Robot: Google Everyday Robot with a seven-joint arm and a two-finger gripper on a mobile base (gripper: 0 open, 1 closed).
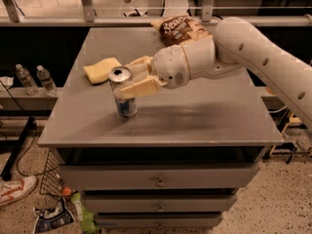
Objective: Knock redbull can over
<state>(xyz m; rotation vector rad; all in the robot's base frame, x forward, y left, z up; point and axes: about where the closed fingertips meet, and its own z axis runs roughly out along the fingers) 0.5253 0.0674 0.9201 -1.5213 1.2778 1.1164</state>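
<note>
Redbull can (126, 106) standing on its base, front-left part of counter (204, 121), near front edge. Gripper (129, 78) at can's right side, fingers closing, nearer finger lying across can's upper body, touching.

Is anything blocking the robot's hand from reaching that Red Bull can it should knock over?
Nothing visible. The end effector is at the redbull can, one finger across the front of its upper part, the other behind. The yellow sponge lies apart, farther back on the table.
</note>
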